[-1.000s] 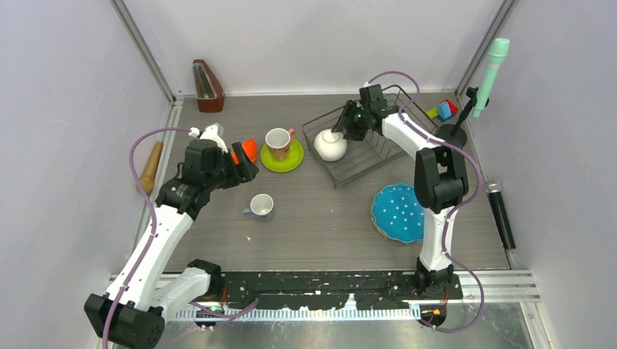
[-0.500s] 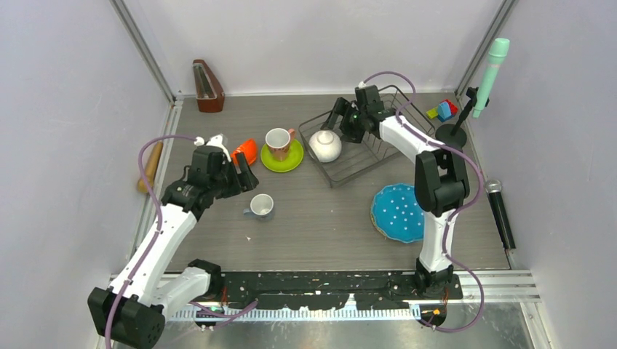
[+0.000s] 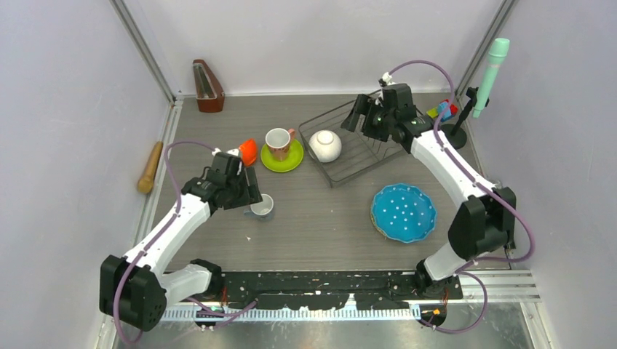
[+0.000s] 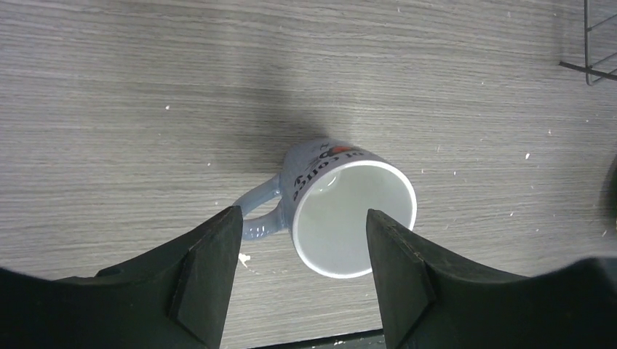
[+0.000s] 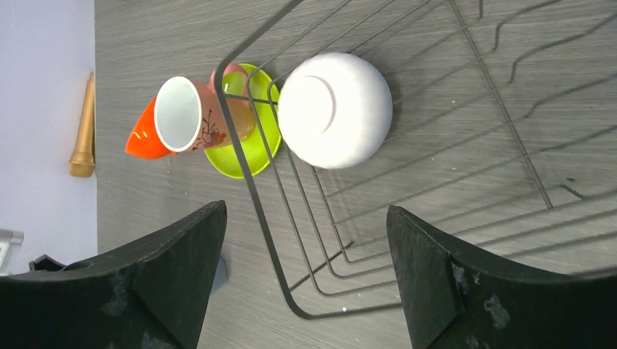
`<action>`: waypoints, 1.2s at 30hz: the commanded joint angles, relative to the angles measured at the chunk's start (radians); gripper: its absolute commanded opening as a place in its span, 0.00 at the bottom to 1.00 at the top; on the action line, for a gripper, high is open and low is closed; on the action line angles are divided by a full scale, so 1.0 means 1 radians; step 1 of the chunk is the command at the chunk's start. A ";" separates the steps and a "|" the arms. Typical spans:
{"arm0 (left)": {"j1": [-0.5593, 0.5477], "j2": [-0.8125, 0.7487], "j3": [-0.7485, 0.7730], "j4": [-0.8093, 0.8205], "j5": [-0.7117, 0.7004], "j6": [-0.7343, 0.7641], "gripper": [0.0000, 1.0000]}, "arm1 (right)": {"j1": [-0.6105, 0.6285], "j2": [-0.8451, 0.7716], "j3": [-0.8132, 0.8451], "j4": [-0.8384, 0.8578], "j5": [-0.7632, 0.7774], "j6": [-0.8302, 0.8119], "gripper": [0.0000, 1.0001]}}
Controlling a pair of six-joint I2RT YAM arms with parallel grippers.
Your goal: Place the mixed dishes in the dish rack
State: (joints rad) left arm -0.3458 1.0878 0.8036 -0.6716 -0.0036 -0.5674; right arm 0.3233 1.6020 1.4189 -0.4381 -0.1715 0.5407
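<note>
Table: mug beneath left gripper

Dark lettering is showing on the small pale grey-white mug, upside down, partly hidden by the rim, too broken to read.
</note>
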 commanded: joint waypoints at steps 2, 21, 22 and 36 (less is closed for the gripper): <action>-0.010 0.033 -0.006 0.086 -0.034 0.020 0.65 | 0.000 -0.123 -0.065 -0.062 0.089 -0.071 0.87; -0.275 0.000 0.157 0.115 -0.184 0.047 0.64 | -0.227 -0.490 -0.411 -0.455 0.419 0.255 0.82; -0.289 -0.001 0.149 0.137 -0.178 0.045 0.64 | -0.248 -0.485 -0.412 -0.454 0.420 0.292 0.81; -0.356 -0.107 -0.014 0.355 -0.051 0.033 0.63 | -0.485 -0.192 -0.429 -0.347 0.220 0.604 0.72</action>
State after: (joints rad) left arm -0.6987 1.0199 0.8005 -0.4213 -0.0834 -0.5247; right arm -0.1326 1.3575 0.9905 -0.8497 0.1310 1.0348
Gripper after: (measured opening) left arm 0.628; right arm 0.729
